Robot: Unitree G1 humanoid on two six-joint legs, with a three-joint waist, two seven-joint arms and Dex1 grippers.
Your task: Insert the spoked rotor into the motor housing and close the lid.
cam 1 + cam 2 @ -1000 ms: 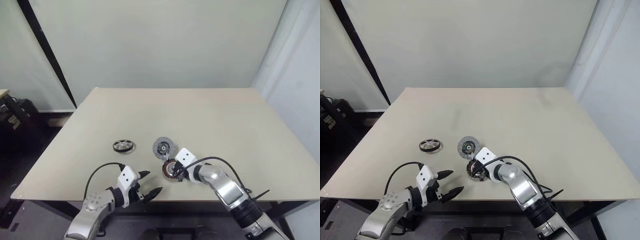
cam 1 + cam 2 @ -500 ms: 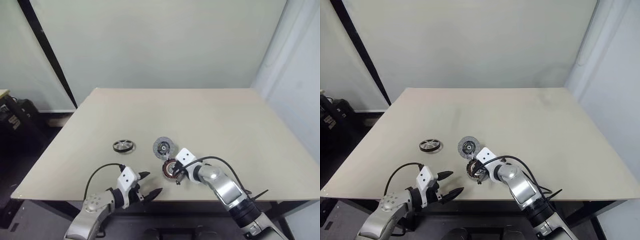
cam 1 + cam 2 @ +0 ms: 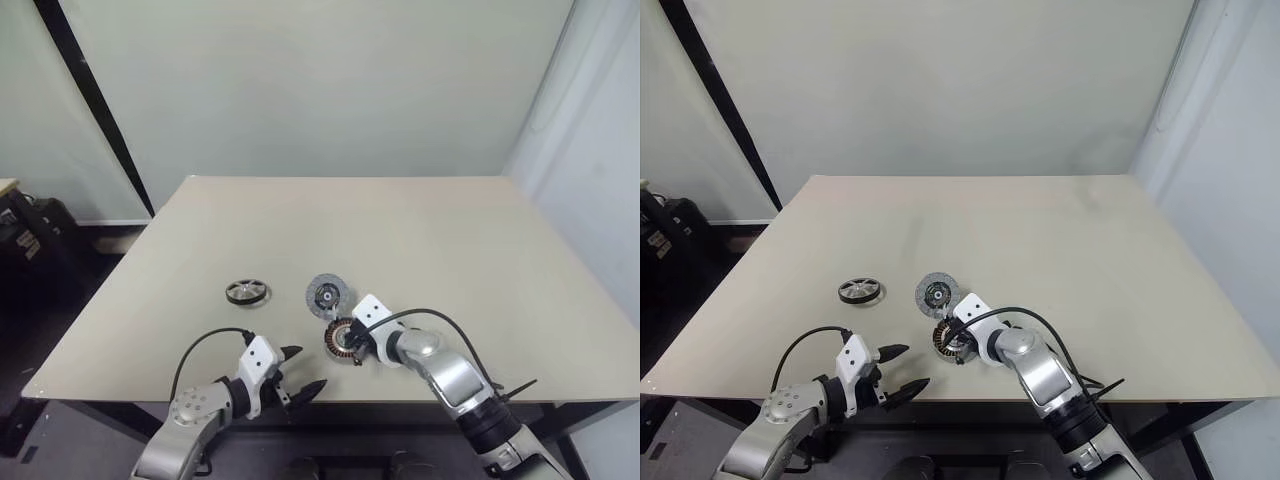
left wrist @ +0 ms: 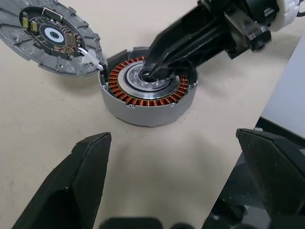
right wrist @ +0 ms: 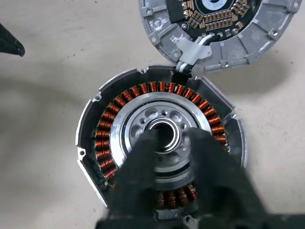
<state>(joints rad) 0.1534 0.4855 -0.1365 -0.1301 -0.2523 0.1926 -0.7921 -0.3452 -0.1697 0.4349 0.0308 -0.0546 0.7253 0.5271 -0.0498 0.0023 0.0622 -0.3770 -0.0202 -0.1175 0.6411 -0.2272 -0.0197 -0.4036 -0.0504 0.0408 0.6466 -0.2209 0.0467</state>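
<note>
Two black fingers (image 5: 143,157) of the right gripper (image 5: 167,143) sit slightly parted right at the motor housing (image 5: 157,138) hub, tips at the central bore, nothing held. Its lid (image 4: 50,40) lies just past the fingertips, wired to the housing. Spoked rotor (image 3: 246,291) is off toward the left gripper (image 3: 298,370), which is nearer it; that one hangs wide open and empty at the desk (image 3: 420,240) edge.

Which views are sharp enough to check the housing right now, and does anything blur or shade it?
Right wrist view: motor housing windings crisp, right gripper's fingers blurred, covering its near side. Left wrist view: sharp, soft shadow beside it. Head views: housing small, evenly lit, no glare.
</note>
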